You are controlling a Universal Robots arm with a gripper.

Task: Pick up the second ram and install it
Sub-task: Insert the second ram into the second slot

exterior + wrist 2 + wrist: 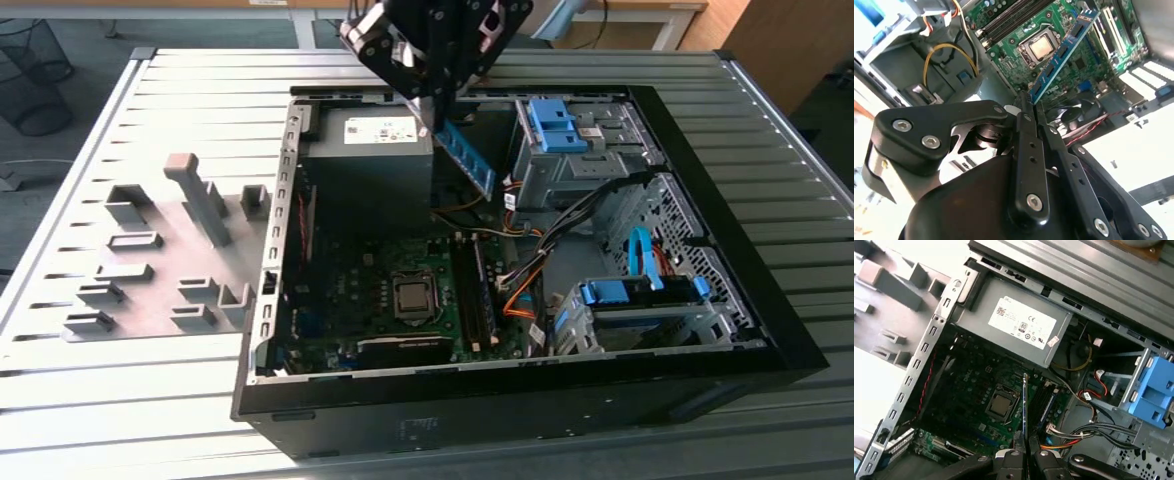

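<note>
Hand: my hand [434, 105] is clamped on one end of the second ram [470, 158], fingers [1026, 112] pinched flat against both faces of the board; the free end points down into the case.

Second ram: held in the air above the open computer case [747, 340], over the power supply [384, 132] and drive cage [567, 140] region; touching nothing but my hand. In the exterior view it hangs tilted; in the first wrist view I see it edge-on as a thin line [1024, 405].

Why this grip: my guess is that holding one end leaves the contact edge free to meet a slot.

Target area: memory slots [470, 290] run just beside the processor socket [414, 297] on the motherboard [347, 290]. The stick is well above them and not yet lined up with any slot.

Slots' contents: cannot tell whether one already carries a stick.

Fixture: grey fixture blocks [147, 270] stand on the surface [80, 400] at the exterior view's left, apart from the case.

Status: pick done, judged by the stick in my grasp; seating not yet done.
</note>
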